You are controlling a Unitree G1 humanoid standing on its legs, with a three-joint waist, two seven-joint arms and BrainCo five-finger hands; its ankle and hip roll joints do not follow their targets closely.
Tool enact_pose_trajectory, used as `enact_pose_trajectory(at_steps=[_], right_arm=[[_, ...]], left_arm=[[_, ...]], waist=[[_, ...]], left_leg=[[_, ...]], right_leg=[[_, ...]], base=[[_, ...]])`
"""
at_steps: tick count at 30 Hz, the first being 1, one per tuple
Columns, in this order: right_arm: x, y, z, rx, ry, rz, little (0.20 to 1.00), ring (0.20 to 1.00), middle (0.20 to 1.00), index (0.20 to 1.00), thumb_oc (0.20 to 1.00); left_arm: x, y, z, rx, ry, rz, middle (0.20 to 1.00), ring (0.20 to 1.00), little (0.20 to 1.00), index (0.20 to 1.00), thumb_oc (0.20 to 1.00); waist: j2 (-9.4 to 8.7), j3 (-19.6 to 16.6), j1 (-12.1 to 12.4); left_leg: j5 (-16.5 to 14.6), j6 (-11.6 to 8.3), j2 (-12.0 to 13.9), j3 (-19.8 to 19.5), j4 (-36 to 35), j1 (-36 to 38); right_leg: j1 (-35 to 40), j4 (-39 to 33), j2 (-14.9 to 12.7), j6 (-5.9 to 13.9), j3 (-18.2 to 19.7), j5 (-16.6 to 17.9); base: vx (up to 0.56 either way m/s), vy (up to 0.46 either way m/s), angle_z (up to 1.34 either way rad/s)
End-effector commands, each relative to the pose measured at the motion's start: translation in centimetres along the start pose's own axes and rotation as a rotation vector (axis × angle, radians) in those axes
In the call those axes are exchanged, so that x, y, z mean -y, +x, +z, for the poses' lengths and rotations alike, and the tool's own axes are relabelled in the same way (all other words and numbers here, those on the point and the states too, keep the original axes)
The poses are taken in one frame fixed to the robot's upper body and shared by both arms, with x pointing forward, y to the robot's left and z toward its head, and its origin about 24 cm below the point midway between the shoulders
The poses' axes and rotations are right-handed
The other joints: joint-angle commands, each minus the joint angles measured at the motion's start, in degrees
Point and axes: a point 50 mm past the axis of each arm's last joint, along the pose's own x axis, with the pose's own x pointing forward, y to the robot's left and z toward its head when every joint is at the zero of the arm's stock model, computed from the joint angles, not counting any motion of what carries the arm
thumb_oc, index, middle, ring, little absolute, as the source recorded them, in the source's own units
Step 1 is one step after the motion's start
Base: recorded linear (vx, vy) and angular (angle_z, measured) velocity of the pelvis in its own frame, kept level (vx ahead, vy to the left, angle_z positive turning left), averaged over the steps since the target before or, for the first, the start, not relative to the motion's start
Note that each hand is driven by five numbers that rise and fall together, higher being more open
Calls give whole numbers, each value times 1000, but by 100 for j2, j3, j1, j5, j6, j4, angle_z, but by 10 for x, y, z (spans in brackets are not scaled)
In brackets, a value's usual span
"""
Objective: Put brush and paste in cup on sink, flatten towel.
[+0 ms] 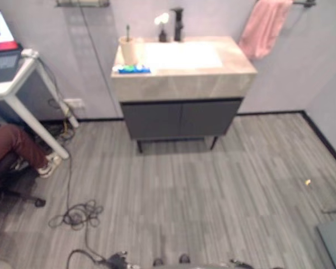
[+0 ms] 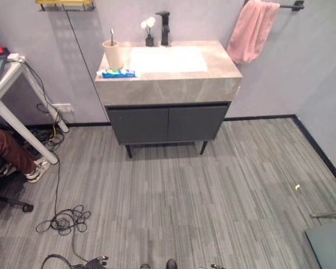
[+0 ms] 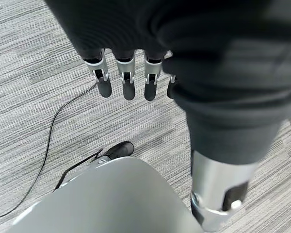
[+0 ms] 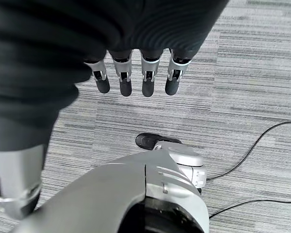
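Note:
A beige cup (image 1: 127, 50) stands on the far left of the stone sink counter (image 1: 229, 66), and a thin brush (image 2: 112, 35) sticks upright out of it. A blue and green paste tube (image 1: 133, 69) lies flat on the counter's front left edge, just in front of the cup. A pink towel (image 1: 263, 28) hangs bunched on a wall rail to the right of the sink. My left hand (image 3: 126, 80) and right hand (image 4: 145, 80) hang over the grey floor, far from the sink, with fingers straight and nothing in them.
A black tap (image 1: 177, 23) and a small vase of white flowers (image 1: 162, 27) stand behind the basin. To the left are a white desk (image 1: 11, 87) with a laptop, a seated person's leg (image 1: 17, 147) and cables (image 1: 78, 214) on the floor.

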Motion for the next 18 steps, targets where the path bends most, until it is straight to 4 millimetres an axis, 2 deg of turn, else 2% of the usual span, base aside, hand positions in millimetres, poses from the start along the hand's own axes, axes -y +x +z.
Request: enact_pose_trajectory(at_steps=[1,6,13,15,18], right_arm=[[7,-1,-4,-23,4,-27,1000,1000,1000,1000,1000],[2,0,0,-19,-4,-9,1000,1000,1000,1000,1000],[-3,1,-4,-35,-33,9,1000,1000,1000,1000,1000],[-4,1,-4,-42,-60,9,1000,1000,1000,1000,1000],[-2,2,7,-17,-79,2,1000,1000,1000,1000,1000]], left_arm=[[2,2,7,11,9,3,1000,1000,1000,1000,1000],[-3,1,4,-5,15,13,1000,1000,1000,1000,1000],[0,0,-4,-34,13,-5,1000,1000,1000,1000,1000],[1,0,-4,-36,23,-10,1000,1000,1000,1000,1000],[-3,1,2,-19,25,5,1000,1000,1000,1000,1000]], waist=[[-98,-144,103],[-118,-126,114],[-84,-197,97],[-66,-177,105],[-54,-34,120]], left_leg=[[-628,132,-220,98,72,-79],[-695,194,-246,124,72,-61],[-824,240,-272,167,72,131],[-844,268,-272,165,72,188],[-852,332,-264,175,172,100]], right_leg=[[-26,-13,74,514,183,-396],[-26,-13,61,514,220,-388],[53,138,81,553,273,-510],[11,337,91,554,279,-579],[-511,1254,132,640,283,-744]], base=[[58,102,5],[58,77,3],[50,59,-4],[10,63,-10],[-77,59,-17]])
